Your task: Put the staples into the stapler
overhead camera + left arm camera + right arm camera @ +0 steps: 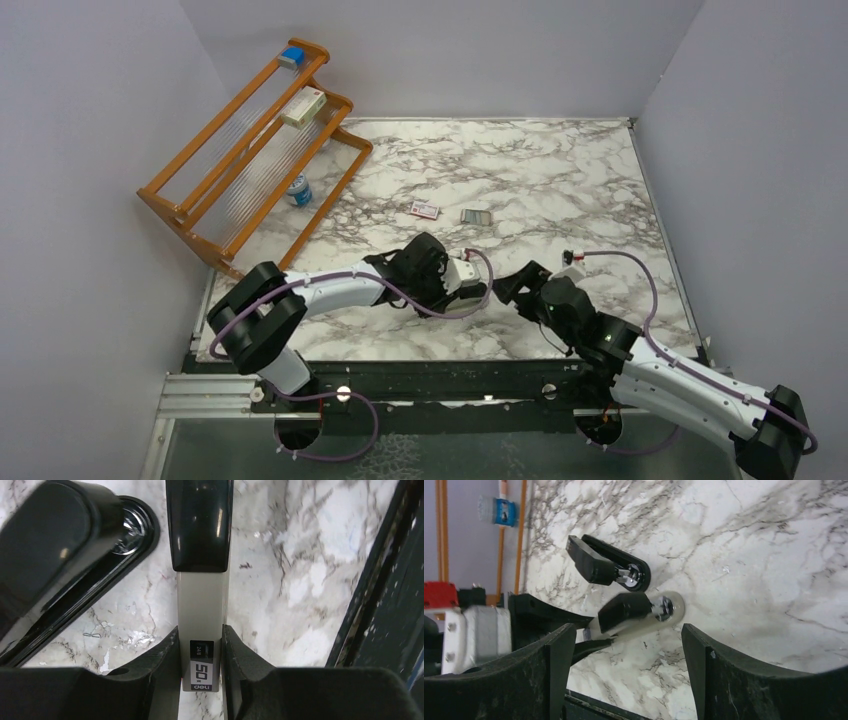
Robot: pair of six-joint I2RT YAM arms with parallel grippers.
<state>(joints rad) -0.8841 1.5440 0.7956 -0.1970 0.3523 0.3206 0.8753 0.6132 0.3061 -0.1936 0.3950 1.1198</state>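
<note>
Clenching across the flat flanks of the pale body, held the stapler (200,525) fast in the left hand (200,632), fingers (160,660) pressed on either side just by the printed label (201,670). Could not tell whether resting on the table (300,580) or just above it. Showed the black arm (55,555) in line with the pale body, so stood closed toward the near side of the table, between the two hands. Hung just beside its hinge end with the right hand (629,630) spread wide and nothing between the fingers. Saw the staples (476,216) well apart, farther back on the table: made out only a grey tray (480,217) and a small red-and-white packet (424,210) beside it, and could not pick out the strips themselves. Judged the stapler stiff, metal and hard plastic, fairly weighty for its size, glossy and likely to slip on the rounded black parts. Judged it loose at the hinge too, so apt to flop unless pinned by one half. Reckoned the body's straight parallel sides the soundest place to take hold. Judged a staple strip light, thin and brittle, prone to snap under a hard pinch and awkward to lift off a flat top; best taken gently by the long sides near the middle.
</note>
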